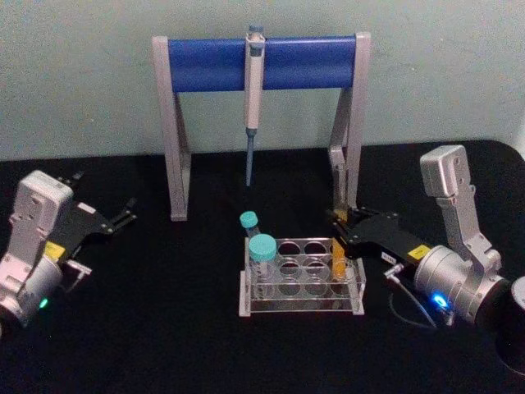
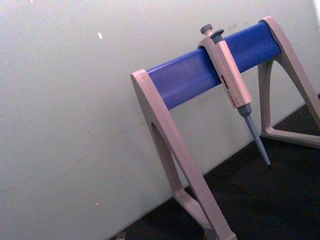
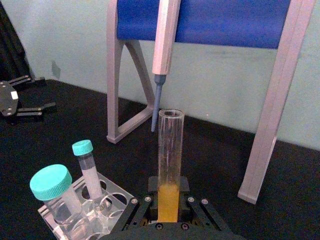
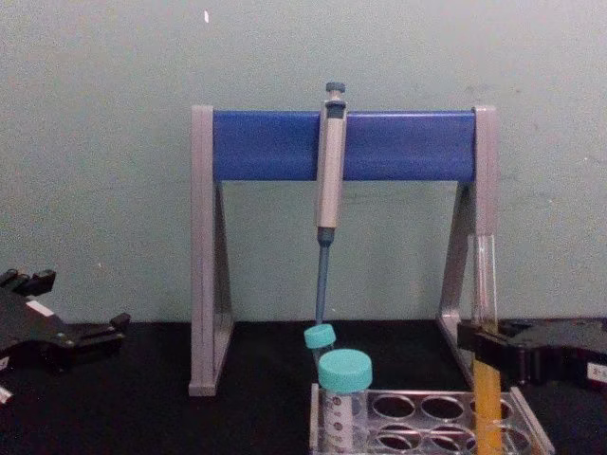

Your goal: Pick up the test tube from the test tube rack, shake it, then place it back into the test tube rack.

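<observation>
The test tube (image 1: 338,263) stands upright in the right end of the clear test tube rack (image 1: 299,308), its lower part orange-yellow. It rises far above the rack's top plate. My right gripper (image 1: 338,234) reaches in from the right and is shut on the test tube just above the rack. In the right wrist view the test tube (image 3: 170,150) stands between the fingers (image 3: 194,202), with the rack (image 3: 75,227) beside it. The chest view shows the test tube (image 4: 487,398) in the rack (image 4: 427,393), held by the right gripper (image 4: 486,346). My left gripper (image 1: 123,215) rests open at the far left.
A wide teal-capped vial (image 1: 262,248) and a slim teal-capped tube (image 1: 248,220) stand in the rack's left end. Behind the rack is a grey-and-blue stand (image 1: 262,61) with a pipette (image 1: 253,82) hanging from it. The stand's right leg (image 1: 351,123) is close behind the test tube.
</observation>
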{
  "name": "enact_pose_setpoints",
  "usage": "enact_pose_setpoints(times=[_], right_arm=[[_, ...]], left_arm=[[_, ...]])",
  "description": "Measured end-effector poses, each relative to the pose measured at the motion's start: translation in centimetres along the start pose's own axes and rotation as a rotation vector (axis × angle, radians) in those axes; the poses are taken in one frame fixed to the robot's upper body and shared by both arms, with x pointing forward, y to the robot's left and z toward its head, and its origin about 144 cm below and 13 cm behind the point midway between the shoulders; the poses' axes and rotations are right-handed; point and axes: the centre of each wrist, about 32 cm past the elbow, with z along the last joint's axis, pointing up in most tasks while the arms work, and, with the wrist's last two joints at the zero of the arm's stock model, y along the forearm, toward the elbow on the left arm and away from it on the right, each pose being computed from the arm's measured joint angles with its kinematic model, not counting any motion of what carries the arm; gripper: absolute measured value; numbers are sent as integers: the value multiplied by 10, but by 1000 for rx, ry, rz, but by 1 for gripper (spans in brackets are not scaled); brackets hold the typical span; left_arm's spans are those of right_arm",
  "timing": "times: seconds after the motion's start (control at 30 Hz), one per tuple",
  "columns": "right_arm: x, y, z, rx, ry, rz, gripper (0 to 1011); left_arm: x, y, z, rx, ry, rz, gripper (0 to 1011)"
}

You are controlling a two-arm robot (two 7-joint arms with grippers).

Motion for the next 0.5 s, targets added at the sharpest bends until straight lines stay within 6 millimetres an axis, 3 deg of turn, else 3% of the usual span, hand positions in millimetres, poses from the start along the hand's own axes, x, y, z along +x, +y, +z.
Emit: enact_pose_setpoints(times=[0.5], right_arm=[[-6, -14, -13, 120, -37, -27, 226]], left_arm=[[0, 0, 0, 0, 0, 0, 1001]])
